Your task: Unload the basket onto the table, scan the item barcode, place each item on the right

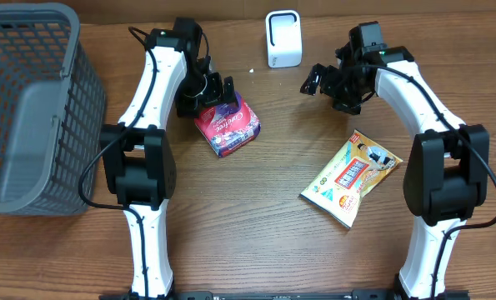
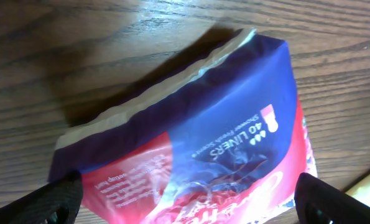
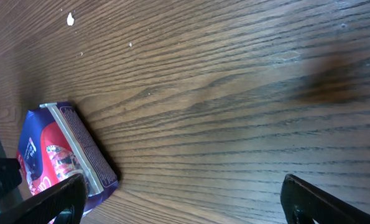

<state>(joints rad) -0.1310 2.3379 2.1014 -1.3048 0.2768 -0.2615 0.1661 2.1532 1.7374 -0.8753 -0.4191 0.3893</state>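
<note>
The left gripper (image 2: 188, 204) is wide open and empty over the red and blue pack (image 1: 228, 125), so it should drop straight down and squeeze both sides gently.

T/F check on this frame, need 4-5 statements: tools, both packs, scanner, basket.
1. The left tool is open at the red and purple pack. True.
2. The right tool holds the yellow snack packet. False: it is open and empty, and the packet lies flat on the table beside the right arm.
3. The white scanner stands at the far edge, between the two arms. True.
4. The red and purple pack is inside the gray basket. False: it lies on the table, to the right of the basket.
5. The yellow snack packet touches the scanner. False: they are well apart.
</note>
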